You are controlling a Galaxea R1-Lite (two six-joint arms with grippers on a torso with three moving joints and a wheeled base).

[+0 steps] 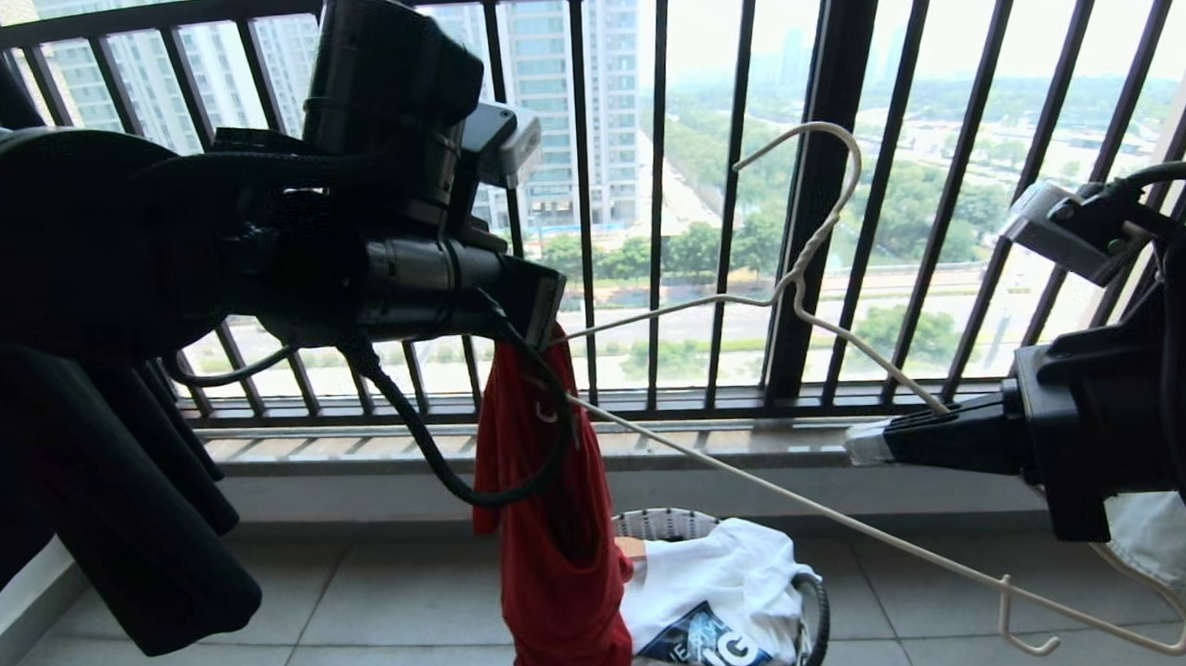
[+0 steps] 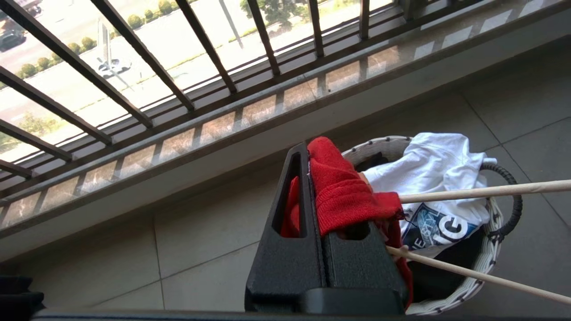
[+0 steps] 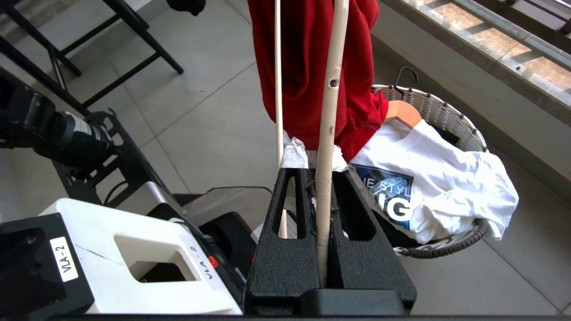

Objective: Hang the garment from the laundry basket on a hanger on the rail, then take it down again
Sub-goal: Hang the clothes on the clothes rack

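The red garment [image 1: 552,535] hangs down from my left gripper [image 1: 551,327], which is shut on its ribbed collar [image 2: 343,191] above the laundry basket [image 1: 661,522]. The cream wire hanger [image 1: 818,248] lies tilted between the two arms, its hook pointing up. One shoulder end of it reaches into the garment at the left gripper. My right gripper [image 1: 863,441] is shut on the hanger's other sloping arm [image 3: 330,102], with white padding on its fingertips [image 3: 292,156]. The garment's lower part [image 3: 308,67] dangles below the left gripper. The rail is out of view.
A white T-shirt with a dark graphic [image 1: 724,587] fills the basket [image 3: 437,111], beside a wooden hanger [image 3: 401,113]. The black balcony railing [image 1: 817,193] runs close behind. A black garment [image 1: 140,513] hangs at the left. My base [image 3: 111,249] and black stand legs [image 3: 134,35] are nearby.
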